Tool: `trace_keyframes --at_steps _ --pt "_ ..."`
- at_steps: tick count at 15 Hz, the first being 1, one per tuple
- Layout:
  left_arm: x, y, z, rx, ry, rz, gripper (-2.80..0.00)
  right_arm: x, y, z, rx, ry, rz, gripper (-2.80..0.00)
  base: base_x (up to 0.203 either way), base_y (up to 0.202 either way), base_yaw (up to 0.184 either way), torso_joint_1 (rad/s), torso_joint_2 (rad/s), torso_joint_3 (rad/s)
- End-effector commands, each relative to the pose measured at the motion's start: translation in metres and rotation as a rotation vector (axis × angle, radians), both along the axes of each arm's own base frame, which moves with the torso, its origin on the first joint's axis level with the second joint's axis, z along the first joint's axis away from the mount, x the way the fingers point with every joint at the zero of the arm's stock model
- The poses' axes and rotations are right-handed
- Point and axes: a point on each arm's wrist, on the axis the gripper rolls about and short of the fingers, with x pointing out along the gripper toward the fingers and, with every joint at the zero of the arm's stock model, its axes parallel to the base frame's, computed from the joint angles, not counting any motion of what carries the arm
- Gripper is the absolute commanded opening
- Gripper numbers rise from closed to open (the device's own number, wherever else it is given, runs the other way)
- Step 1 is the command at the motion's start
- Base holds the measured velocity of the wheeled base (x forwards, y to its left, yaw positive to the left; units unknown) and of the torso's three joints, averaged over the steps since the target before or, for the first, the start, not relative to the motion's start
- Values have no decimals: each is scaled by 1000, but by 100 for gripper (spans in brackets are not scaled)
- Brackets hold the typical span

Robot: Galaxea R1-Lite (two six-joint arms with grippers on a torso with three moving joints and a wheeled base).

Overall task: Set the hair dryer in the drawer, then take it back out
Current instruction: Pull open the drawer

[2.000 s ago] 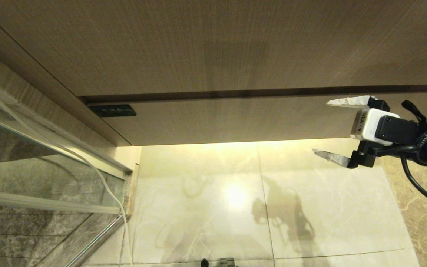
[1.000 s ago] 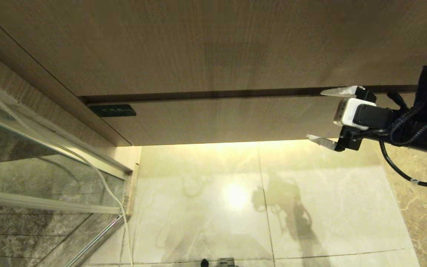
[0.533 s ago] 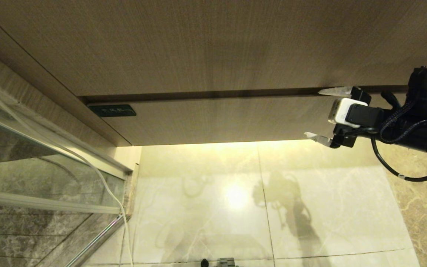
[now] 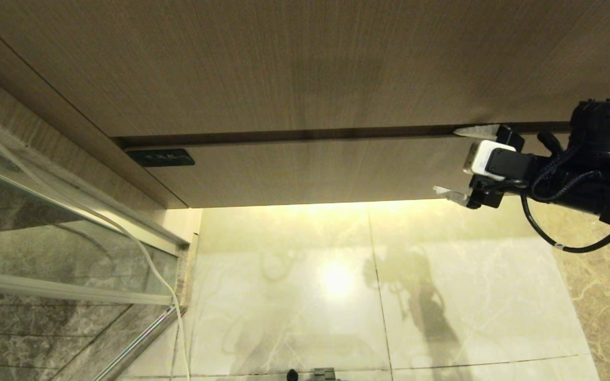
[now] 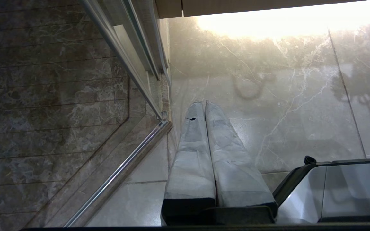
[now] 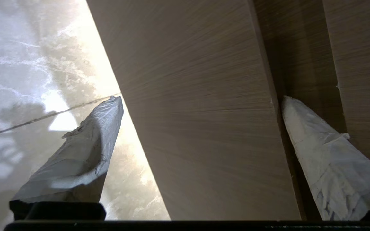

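Observation:
The drawer (image 4: 310, 169) is closed; its flat light-brown wood-grain front runs under a taller wood panel, with a dark gap between them. My right gripper (image 4: 456, 161) is open at the front's right end. One taped finger (image 4: 474, 129) sits at the dark gap above the front, the other (image 4: 449, 194) at its lower edge. In the right wrist view the drawer front (image 6: 204, 128) fills the space between the spread fingers of the right gripper (image 6: 201, 104). The hair dryer is out of view. My left gripper (image 5: 201, 104) is shut and empty, parked over the floor.
A glass shower partition (image 4: 45, 238) with a metal rail stands at the left, and a thin white cable (image 4: 151, 264) hangs along it. A small dark plate (image 4: 160, 157) sits at the drawer front's left end. Glossy marble floor (image 4: 389, 296) lies below; my base (image 5: 332, 189) is near.
My right gripper, open throughout, has moved up and left toward the cabinet; its fingers now span the drawer front's height. The left arm has not moved.

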Motion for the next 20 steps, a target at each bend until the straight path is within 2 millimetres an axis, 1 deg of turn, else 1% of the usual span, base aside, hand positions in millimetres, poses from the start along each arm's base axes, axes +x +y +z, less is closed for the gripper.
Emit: trace_keyframes --at_steps 1,5,9,10,12,17,20 --pt "0 0 0 -1 1 0 -280 9 1 -3 2 -8 3 0 0 0 0 0 0 0" --pt "0 0 0 0 -1 0 -280 14 2 -5 23 -11 2 0 0 0 0 0 0 0" --pt "0 0 0 0 1 0 -280 14 1 -25 9 96 2 0 0 0 0 0 0 0" --pt "0 0 0 0 -1 0 -280 13 1 -28 7 112 2 0 0 0 0 0 0 0" --pt "0 0 0 0 1 0 -280 9 1 -36 -8 212 2 0 0 0 0 0 0 0" --pt "0 0 0 0 -1 0 -280 -4 -3 -33 2 256 -23 0 0 0 0 0 0 0" --pt "0 0 0 0 -1 0 -280 -10 -9 -29 2 283 -79 0 0 0 0 0 0 0"
